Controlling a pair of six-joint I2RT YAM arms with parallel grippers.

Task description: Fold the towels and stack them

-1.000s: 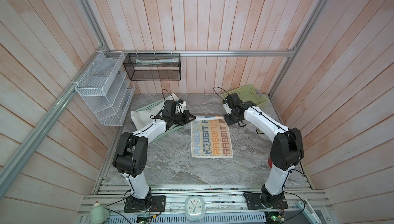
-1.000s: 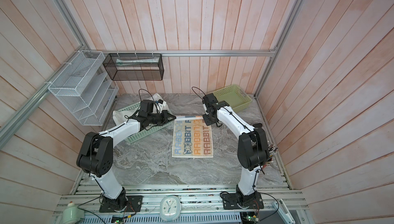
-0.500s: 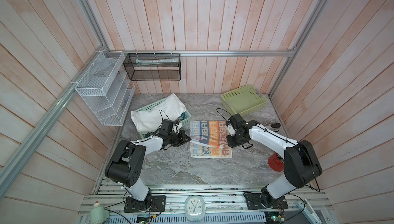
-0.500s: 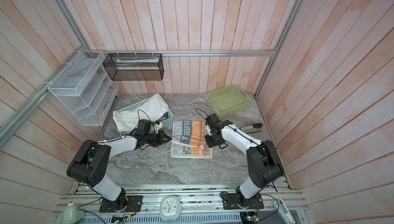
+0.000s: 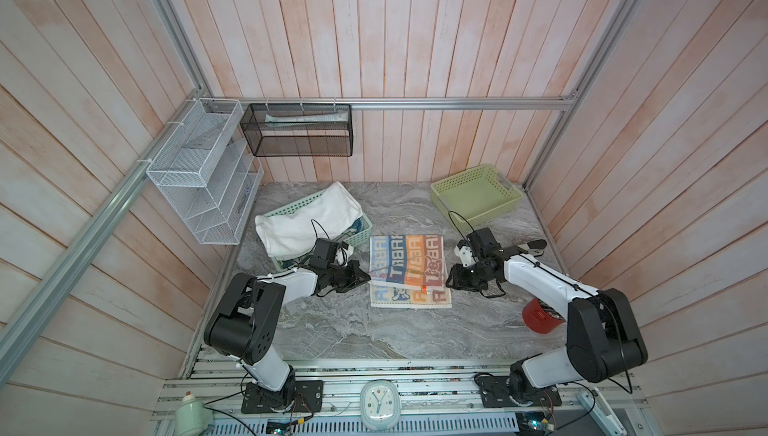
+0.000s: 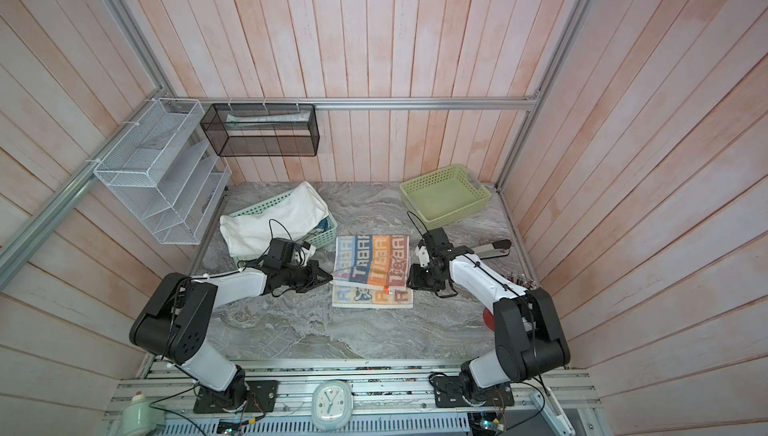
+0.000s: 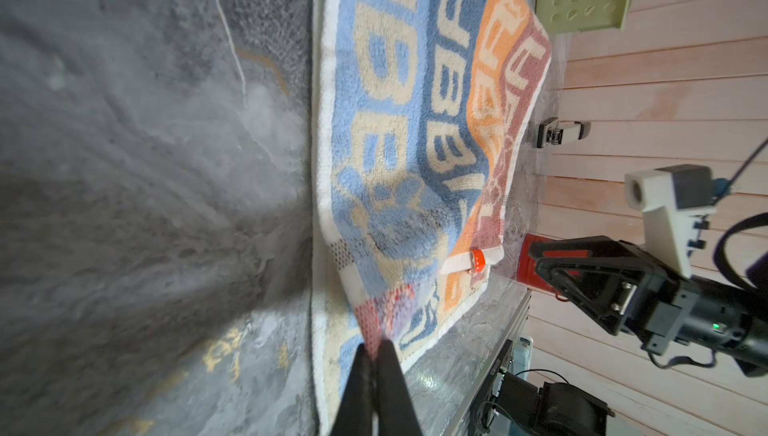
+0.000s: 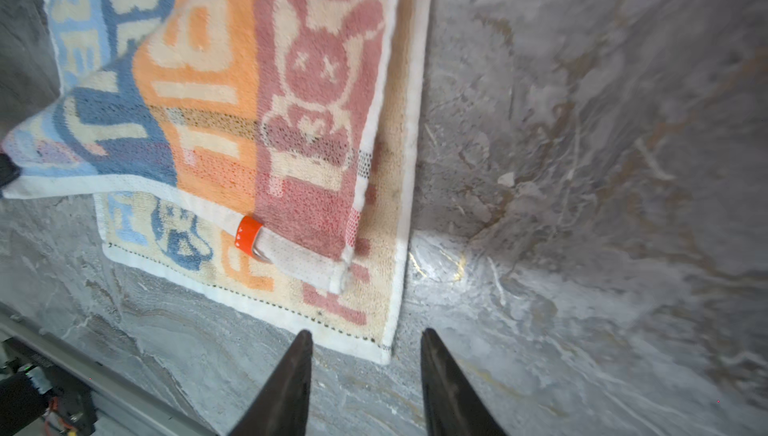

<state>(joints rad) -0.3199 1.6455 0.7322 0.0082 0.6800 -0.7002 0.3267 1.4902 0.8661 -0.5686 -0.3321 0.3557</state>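
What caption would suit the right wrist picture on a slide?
Open black fingers poised at the corner of a partly folded blue-orange-red striped terry towel.

half-folded striped towel, left tool at corner

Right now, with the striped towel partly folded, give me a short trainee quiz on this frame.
1. True or false: the right gripper holds the striped towel.
2. Which one pinches the towel's corner? A) left gripper B) right gripper C) neither
3. What does the white towel lie on?
Key: 1 false, its jaws stand apart and empty. 2 A. 3 the teal basket.
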